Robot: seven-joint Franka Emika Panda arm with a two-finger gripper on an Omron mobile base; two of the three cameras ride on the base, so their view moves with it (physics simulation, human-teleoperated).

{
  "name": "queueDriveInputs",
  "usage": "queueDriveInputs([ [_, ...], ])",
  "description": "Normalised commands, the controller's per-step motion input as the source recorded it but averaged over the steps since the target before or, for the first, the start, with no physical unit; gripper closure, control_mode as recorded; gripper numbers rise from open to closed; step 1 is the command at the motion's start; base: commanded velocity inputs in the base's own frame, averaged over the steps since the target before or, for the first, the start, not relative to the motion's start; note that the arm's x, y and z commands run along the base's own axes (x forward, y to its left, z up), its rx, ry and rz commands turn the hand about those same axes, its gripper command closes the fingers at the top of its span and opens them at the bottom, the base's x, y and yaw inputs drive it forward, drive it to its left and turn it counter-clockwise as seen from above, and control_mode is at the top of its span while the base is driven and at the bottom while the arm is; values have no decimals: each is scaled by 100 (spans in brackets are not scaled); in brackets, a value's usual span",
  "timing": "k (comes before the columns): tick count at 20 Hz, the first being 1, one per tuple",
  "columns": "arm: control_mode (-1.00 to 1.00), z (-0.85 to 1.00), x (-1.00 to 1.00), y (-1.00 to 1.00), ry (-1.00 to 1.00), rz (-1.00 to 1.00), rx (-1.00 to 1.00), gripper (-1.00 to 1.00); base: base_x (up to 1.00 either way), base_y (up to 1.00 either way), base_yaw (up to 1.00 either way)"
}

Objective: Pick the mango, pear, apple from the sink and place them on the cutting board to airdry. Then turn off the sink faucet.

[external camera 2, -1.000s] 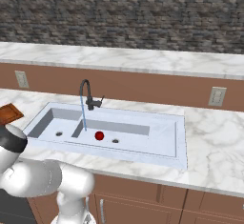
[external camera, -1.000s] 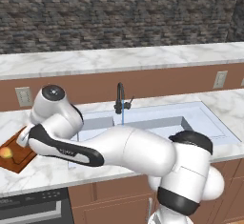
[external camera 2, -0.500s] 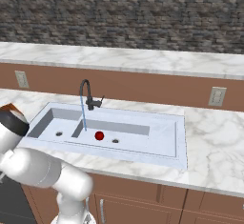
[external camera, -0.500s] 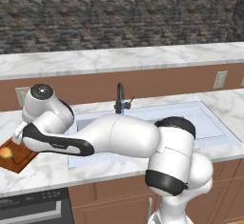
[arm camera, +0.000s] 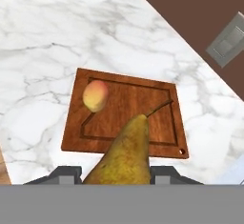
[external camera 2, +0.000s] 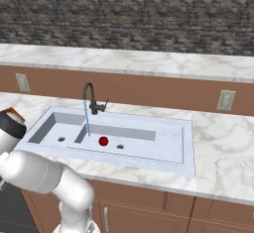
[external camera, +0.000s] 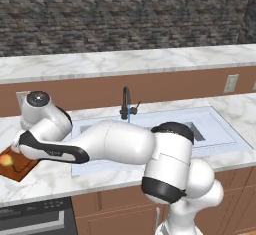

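the gripper (arm camera: 116,173) was clamped on the pear (arm camera: 126,156), held above the cutting board (arm camera: 157,111) near the mango (arm camera: 95,95); firm, probably smooth-skinned, best gripped across its wide belly.

- The white marble surface (arm camera: 43,37) carries the cutting board (arm camera: 157,108), lying flat.
- The mango (arm camera: 95,95) rests on the board, near one corner.
- The white sink (external camera 2: 163,150) is set into the same surface; the apple (external camera 2: 103,141) lies in its basin.
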Motion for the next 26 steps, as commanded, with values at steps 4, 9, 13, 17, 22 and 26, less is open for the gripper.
queueDriveInputs([
  [4, -100, -22, 17, 17, 0, 0, 0, 100, 0, 0, 0],
  [9, -100, -24, 14, 21, 0, 0, 0, 100, 0, 0, 0],
  [13, -100, -22, 18, 17, 0, 0, 0, 100, 0, 0, 0],
  [17, -100, -20, 20, 12, 0, 0, 0, 100, 0, 0, 0],
  [22, -100, -20, 23, 13, 0, 0, 0, 100, 0, 0, 0],
  [26, -100, -21, 20, 15, 0, 0, 0, 100, 0, 0, 0],
])
